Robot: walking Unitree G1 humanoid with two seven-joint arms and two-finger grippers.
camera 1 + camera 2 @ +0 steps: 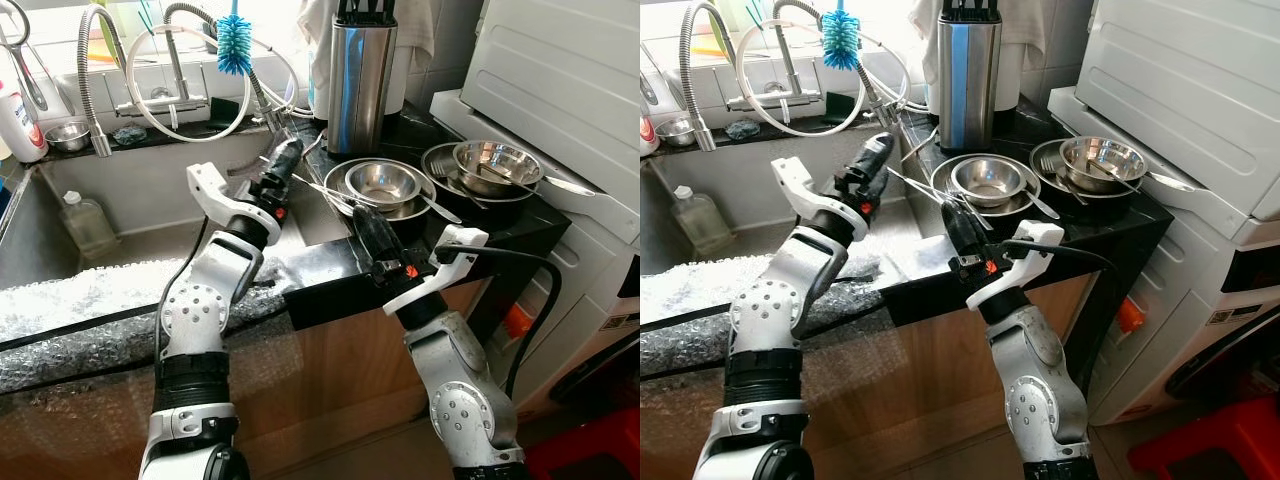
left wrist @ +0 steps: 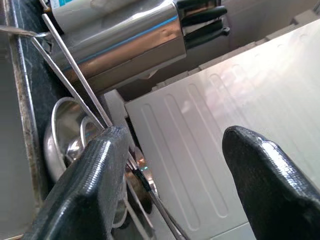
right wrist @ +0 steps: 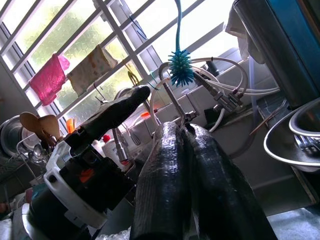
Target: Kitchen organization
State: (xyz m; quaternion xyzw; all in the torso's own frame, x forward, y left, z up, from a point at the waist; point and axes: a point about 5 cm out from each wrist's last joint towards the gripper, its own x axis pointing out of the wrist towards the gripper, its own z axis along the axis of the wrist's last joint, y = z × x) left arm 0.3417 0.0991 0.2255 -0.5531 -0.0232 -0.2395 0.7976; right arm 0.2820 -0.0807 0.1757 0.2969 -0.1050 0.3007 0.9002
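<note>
On black counter right of sink: two stacks of steel bowls [image 1: 381,183], [image 1: 497,165], each with loose cutlery. Chopsticks [image 1: 325,190] held up in front of near stack, apparently two. Judgement: thin, stiff, light, slippery; pinch mid-length. Left gripper [image 2: 175,165] wide open, empty, just beside them. Right gripper [image 1: 368,225] closed on the chopsticks.

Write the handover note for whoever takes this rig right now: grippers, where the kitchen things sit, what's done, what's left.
Left gripper: open, raised by the long metal chopsticks that the right gripper holds in front of the stacked steel bowls; nothing held.
Right gripper: shut, holding the chopsticks, over the black counter edge before those bowls.
A second bowl stack with utensils sits beside the washer; knife block behind.
Done: nothing visibly sorted.
Left: probably chopsticks first, then the bowls.
</note>
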